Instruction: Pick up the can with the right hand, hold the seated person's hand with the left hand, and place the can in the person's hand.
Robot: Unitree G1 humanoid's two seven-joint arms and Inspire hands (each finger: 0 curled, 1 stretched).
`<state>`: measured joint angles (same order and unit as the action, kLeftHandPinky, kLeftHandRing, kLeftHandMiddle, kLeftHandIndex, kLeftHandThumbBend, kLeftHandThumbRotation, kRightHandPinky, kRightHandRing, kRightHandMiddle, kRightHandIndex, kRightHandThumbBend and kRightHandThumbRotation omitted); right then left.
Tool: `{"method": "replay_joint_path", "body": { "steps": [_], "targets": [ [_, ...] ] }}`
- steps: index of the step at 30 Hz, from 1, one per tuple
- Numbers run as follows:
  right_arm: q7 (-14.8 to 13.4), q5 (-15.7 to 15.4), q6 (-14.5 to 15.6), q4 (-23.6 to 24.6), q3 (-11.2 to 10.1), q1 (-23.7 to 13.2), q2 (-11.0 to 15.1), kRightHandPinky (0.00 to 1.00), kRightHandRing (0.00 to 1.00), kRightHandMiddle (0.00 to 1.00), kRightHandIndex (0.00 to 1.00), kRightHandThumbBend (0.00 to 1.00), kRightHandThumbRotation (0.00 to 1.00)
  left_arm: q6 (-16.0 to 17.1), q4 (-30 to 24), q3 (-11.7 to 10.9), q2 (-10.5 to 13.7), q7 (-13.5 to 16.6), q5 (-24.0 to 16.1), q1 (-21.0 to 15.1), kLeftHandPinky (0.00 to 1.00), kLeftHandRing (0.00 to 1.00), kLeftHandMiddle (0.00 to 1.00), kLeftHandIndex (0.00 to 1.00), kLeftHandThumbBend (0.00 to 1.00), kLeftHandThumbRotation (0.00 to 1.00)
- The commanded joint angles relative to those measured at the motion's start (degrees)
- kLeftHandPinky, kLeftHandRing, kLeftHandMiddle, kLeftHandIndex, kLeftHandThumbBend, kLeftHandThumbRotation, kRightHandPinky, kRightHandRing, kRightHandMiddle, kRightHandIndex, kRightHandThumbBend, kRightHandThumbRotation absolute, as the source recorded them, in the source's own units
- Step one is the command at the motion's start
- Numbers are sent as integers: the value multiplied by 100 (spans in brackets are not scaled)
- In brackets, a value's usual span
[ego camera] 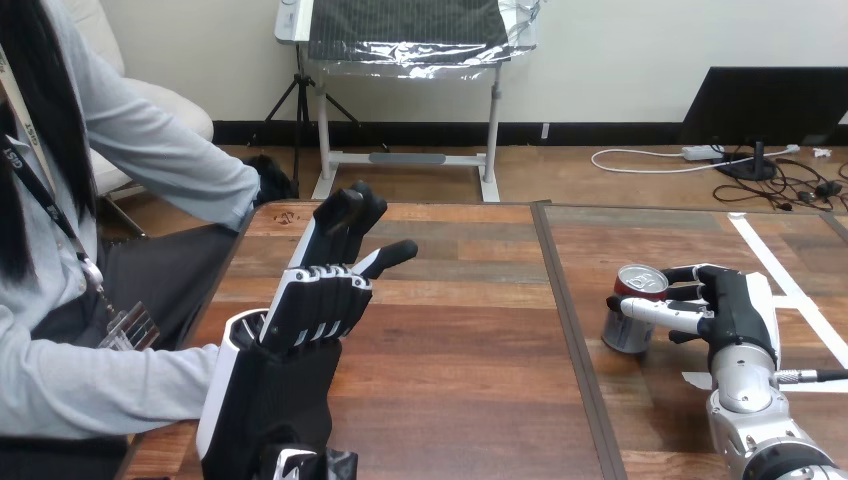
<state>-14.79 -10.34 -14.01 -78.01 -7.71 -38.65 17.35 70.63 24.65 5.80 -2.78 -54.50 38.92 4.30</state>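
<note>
Item one: can [628, 338], red-rimmed with a silver top, standing upright on the right half of the table [470, 380], nearer its middle than its right edge, long axis vertical. Whether it is opened, or holds anything, I cannot tell. Item two: my right hand [738, 305], just to the right of the can and reaching leftward at it, thumb across its near side and fingers curled around the far side by the rim. I judge this a grasp, with the can's base on the wood and not yet lifted. Item three: my left hand [300, 320], raised over the left half of the table near its left edge, fingers straight and relaxed, thumb out, holding nothing I can see. Item four: the person's sleeve [90, 385], coming in at the left edge and passing behind my left hand; whether the two touch I cannot tell. Relation that matters: the can lies well apart from the person, across the table's middle seam, so my right arm would have to carry it leftward.
</note>
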Motion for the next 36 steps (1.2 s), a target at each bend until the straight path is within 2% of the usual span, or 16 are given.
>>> {"method": "replay_joint_path", "body": {
  "steps": [1,15,24,36],
  "targets": [
    [-28,70,-186,145,-48,-482,5,43,49,54,54,79,0,-37,-57,37,-189,-1,86,-277,86,97,98,97,81,67],
    [186,323,-343,200,-178,-524,19,43,49,55,55,78,0,64,43,0,-198,-45,99,-336,87,97,98,97,81,71],
    [362,484,-506,258,-268,-546,29,43,49,55,55,76,0,-196,-66,60,-212,-100,211,-282,87,97,98,97,81,67],
    [461,526,-767,321,-260,-550,54,43,49,54,55,75,0,-74,23,-18,-227,-133,143,-363,90,97,98,97,77,68]
  ]
}}
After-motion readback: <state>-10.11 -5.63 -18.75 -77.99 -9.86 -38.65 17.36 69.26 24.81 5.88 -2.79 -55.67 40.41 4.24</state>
